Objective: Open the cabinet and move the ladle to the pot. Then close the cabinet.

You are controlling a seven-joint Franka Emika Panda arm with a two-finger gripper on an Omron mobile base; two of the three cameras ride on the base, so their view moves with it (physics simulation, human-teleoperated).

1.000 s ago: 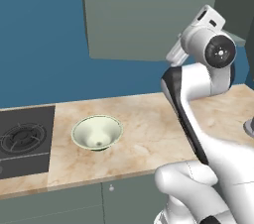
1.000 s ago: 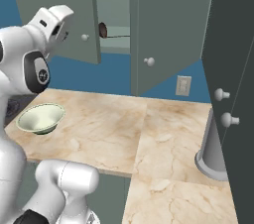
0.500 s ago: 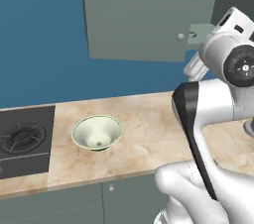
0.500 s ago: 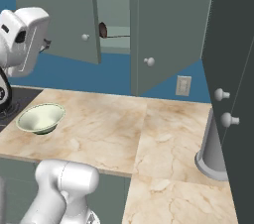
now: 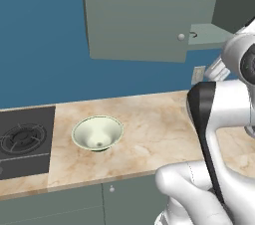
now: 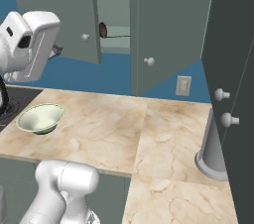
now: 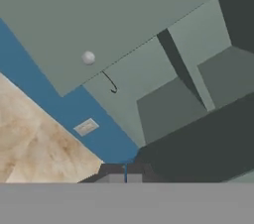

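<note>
The arm rises from a white base link, bends at a dark elbow joint and carries its wrist high, level with the lower edge of the cabinet (image 6: 163,25). In the right base view the white hand housing sits at 9 o'clock of the frame, in front of the left part of the open left door. In the left base view the wrist joint occupies the 3 o'clock edge. The gripper (image 7: 125,177) appears at 6 o'clock in the hand view, its two grey fingertips nearly closed, with a narrow gap and nothing between them. The hand camera is rolled, so the counter (image 6: 114,129) lies at 8 o'clock and the cabinet runs diagonally across the frame. Both cabinet doors stand open; the left door carries a pale round knob (image 6: 85,36). The ladle (image 6: 111,31) lies on the cabinet's inner shelf, dark cup head at the 9 o'clock end, thin handle pointing toward 3 o'clock. It is well apart from the gripper. In the hand view it shows as a thin dark hook just below the knob. A pale green bowl (image 5: 97,133) rests on the marble counter, beside a stove burner (image 5: 22,139) at its 9 o'clock. A wall outlet (image 6: 183,86) sits below the right door.
</note>
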